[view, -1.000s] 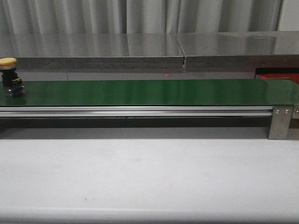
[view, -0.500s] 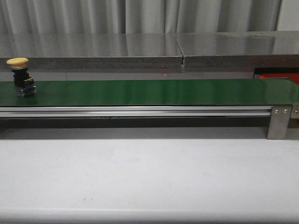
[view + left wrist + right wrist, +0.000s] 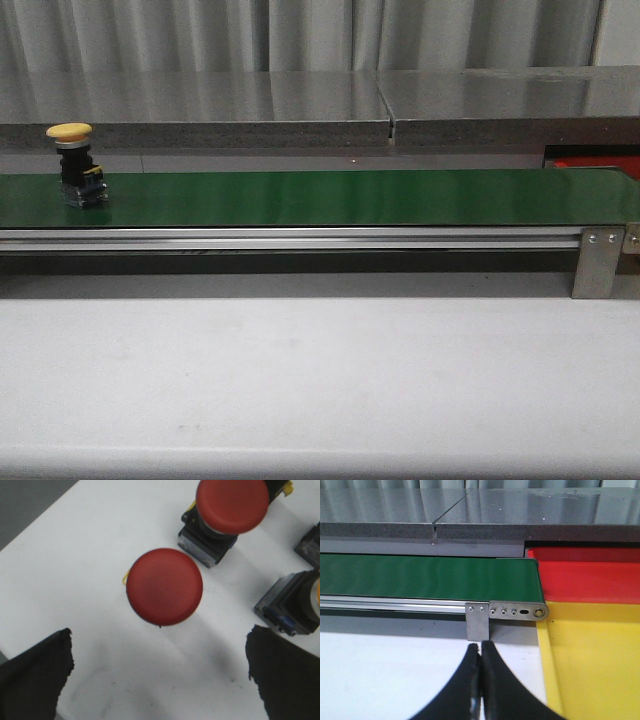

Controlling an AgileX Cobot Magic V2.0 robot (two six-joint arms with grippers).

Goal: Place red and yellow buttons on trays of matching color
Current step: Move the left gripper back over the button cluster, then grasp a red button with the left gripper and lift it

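At the far left of the belt (image 3: 330, 197) a yellow button (image 3: 75, 163) stands upright, cap up on its dark base. That pose gives a side grip a clear body to close on, and the belt's run points toward the trays at its other end.

Off the belt, the left gripper (image 3: 160, 680) hovers with its fingers (image 3: 35, 675) spread wide above a white surface (image 3: 90, 565). A red button (image 3: 164, 586) sits directly between and ahead of them, cap facing the camera, so the spread reads as readiness to come down around it. A second red button (image 3: 232, 504) stands just beyond, and a dark switch body (image 3: 290, 605) lies to one side, close enough to crowd a careless descent.

At the belt's right end the right gripper (image 3: 481, 680) has its fingers pressed together, holding nothing. It waits over the table beside the end bracket (image 3: 479, 623). The red tray (image 3: 590, 577) and yellow tray (image 3: 595, 665) lie side by side just past that end, likely so sorted parts need only a short carry.
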